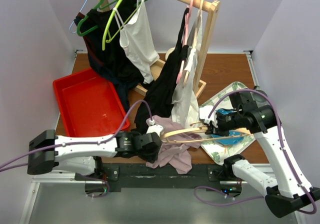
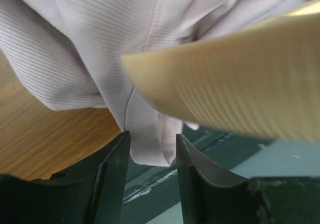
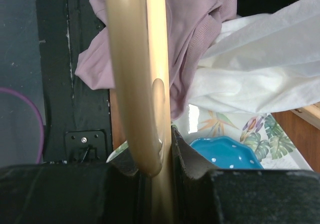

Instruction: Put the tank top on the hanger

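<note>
We get bright, even light from overhead, with soft shadows along the near edge of the table (image 1: 232, 69). Up close, the tank top (image 2: 75, 44) shows sharp ribbing while the hanger (image 2: 240, 79) blurs. Our right wrist view is dim at its bottom, and the white cloth (image 3: 260, 69) glares.

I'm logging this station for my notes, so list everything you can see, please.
tank top: one, dusty mauve, bunched at the near table edge
hanger: one, pale wood, tip at the tank top
bin: one, red, table's left
clothes rack: one, pale wood, far side
black garments: two, hanging on the rack
white garments: two, hanging on the rack
green hanger: one, rack's left end
lime hanger: one, carrying a white garment
pink hanger: one, thin, rack's right
tray: one, leaf-print, table's right
dish: one, blue, on the tray
left gripper: black, part open around the tank top
right gripper: black, shut on the hanger
</note>
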